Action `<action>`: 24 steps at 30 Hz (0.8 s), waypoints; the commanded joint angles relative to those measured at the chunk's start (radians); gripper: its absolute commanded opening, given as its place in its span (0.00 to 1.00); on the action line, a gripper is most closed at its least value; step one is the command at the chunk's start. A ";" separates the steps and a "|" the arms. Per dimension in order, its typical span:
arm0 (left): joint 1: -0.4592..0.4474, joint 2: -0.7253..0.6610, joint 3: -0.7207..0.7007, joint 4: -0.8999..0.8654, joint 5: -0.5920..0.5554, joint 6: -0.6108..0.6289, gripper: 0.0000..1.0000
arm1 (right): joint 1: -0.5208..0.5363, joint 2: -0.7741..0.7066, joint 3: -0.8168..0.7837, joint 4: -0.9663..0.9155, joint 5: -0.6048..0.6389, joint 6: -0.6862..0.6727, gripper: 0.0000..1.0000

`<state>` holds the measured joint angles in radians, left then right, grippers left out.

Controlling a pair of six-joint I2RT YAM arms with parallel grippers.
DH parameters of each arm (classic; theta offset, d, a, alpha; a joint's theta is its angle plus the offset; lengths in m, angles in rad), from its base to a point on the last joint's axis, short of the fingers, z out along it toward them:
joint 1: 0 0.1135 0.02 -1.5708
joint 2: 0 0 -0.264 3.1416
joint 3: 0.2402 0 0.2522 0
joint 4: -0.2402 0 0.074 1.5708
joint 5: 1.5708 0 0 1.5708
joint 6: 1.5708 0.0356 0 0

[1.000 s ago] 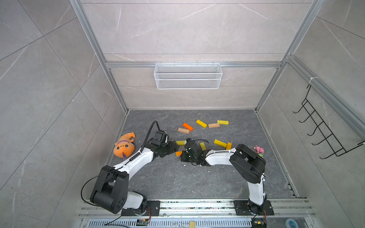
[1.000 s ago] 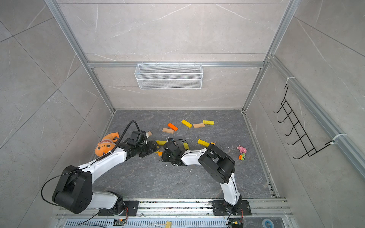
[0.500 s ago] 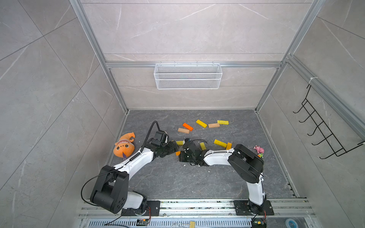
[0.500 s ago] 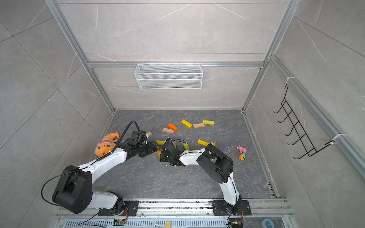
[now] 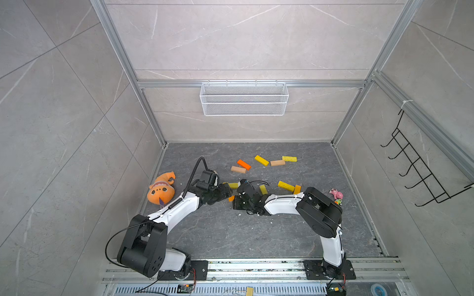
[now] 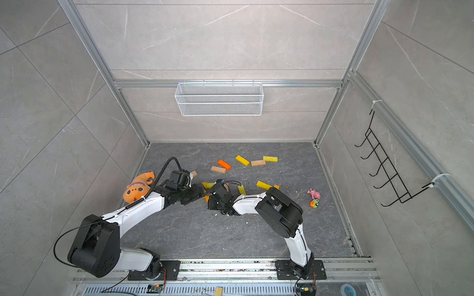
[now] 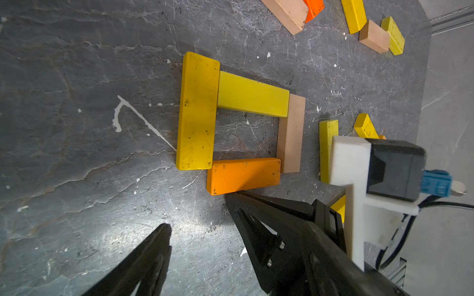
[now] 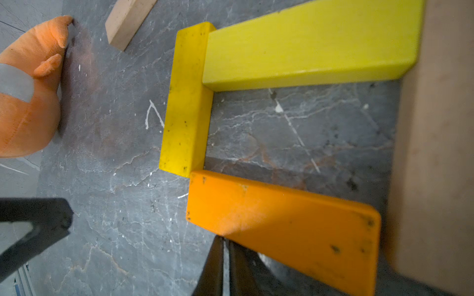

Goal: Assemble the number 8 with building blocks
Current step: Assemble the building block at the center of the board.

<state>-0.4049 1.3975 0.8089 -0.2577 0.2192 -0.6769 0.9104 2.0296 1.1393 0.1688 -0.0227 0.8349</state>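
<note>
One loop of the 8 lies mid-bench point(image 7: 77, 153): four building blocks point(image 7: 197, 112) set in a square. The step looks like squaring it up. The right tool point(image 8: 222, 246), clenched on nothing, has its tips against the orange block point(image 7: 243, 175), at its outer edge. The left tool point(image 5: 225, 191), released and empty, hovers beside. Next a second loop is needed, from the spare blocks point(image 7: 284, 12) in the frame's upper right. Both arms reach low, wrists meeting centre.

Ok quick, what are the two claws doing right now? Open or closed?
Left gripper: open, holding nothing.
Right gripper: shut, holding nothing, tips against the orange block.
</note>
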 commanded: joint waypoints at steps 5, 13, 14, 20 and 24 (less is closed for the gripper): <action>0.005 -0.008 -0.004 0.020 0.015 0.018 0.82 | -0.002 0.023 0.023 -0.038 0.026 -0.011 0.11; 0.004 -0.009 -0.002 0.017 0.015 0.019 0.82 | -0.006 0.010 0.018 -0.034 0.010 -0.023 0.11; 0.004 -0.009 -0.002 0.017 0.016 0.019 0.82 | -0.006 0.000 0.012 -0.027 0.003 -0.027 0.11; 0.003 -0.023 0.013 -0.004 0.013 0.029 0.82 | 0.002 -0.123 -0.064 -0.041 0.007 -0.092 0.14; 0.005 -0.057 0.004 0.004 0.014 0.046 0.82 | -0.007 -0.231 -0.133 -0.113 0.078 -0.143 0.19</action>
<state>-0.4049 1.3914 0.8074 -0.2623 0.2188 -0.6682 0.9092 1.8923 1.0454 0.1223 -0.0036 0.7547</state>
